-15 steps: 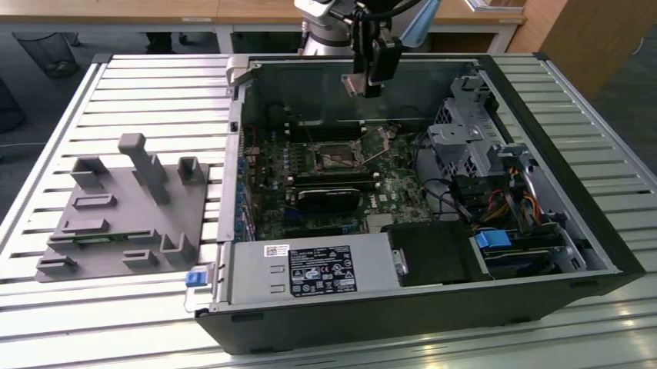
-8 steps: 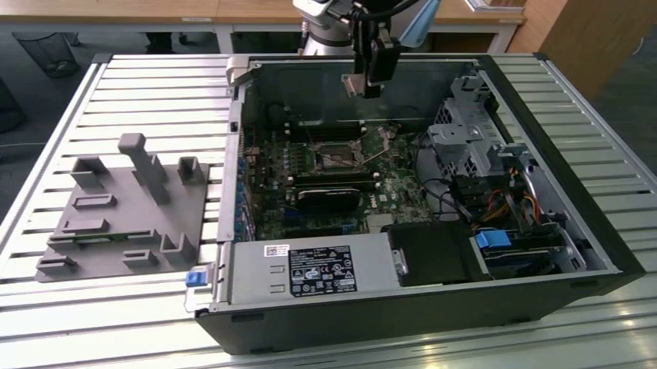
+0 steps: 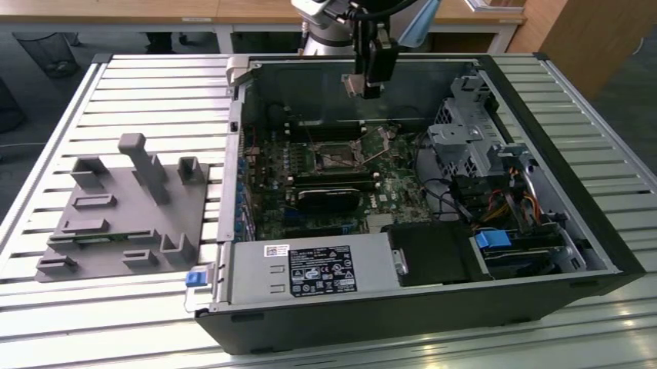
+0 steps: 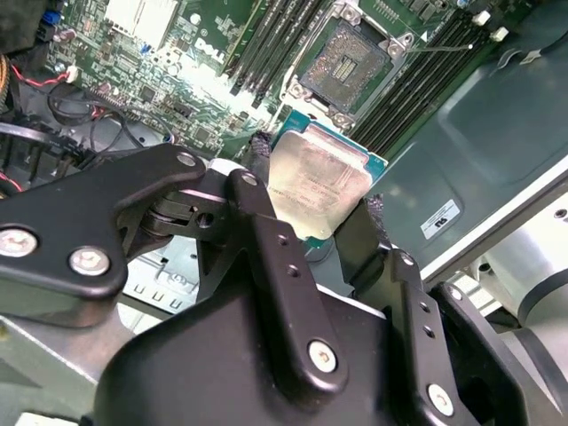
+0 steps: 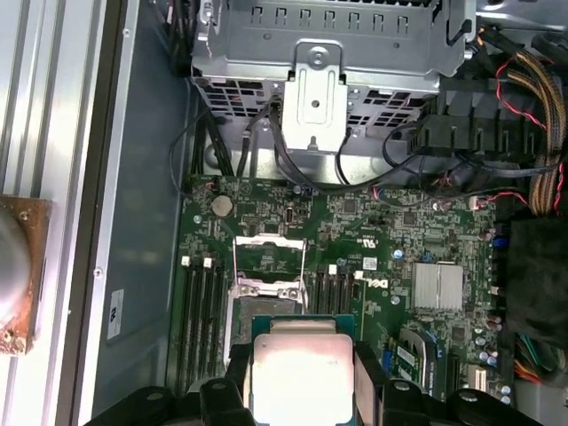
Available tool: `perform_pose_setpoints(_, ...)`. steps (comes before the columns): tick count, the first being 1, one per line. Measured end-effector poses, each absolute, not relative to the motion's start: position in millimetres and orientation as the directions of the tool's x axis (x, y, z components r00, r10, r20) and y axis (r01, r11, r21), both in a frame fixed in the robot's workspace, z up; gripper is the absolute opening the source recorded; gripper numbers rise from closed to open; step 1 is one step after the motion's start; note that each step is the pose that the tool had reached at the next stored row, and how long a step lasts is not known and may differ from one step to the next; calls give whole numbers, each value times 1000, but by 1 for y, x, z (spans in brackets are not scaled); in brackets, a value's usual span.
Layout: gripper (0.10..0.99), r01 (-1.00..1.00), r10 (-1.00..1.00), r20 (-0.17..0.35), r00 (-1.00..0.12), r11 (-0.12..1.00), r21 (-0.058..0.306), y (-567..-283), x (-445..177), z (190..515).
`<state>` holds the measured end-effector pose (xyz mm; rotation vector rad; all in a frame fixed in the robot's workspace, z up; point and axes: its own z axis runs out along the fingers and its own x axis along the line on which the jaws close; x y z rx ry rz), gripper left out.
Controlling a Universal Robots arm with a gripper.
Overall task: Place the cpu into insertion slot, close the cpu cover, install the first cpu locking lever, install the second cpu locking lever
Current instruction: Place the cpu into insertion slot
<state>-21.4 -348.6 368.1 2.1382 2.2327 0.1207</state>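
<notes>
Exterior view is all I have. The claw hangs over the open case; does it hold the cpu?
Observer: Yes. In the second wrist view the claw grips the cpu by two opposite edges.
Operator: Is the slot free?
Observer: Yes, the slot shows bare contacts, no chip inside.
Operator: Which side of the cpu faces the board?
Observer: In both wrist views its metal top faces the camera, away from the board.

Bright table point(image 3: 134, 88), dim inside case point(image 3: 390, 323). Glare whitens cpu point(image 4: 318, 182) point(image 5: 300, 373) in both wrist views; light probably overhead.
</notes>
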Motion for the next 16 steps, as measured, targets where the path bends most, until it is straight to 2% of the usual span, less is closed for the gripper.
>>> perform_pose_setpoints(16, 541, 995, 999, 19, 32, -34, 89, -349, -21, 367)
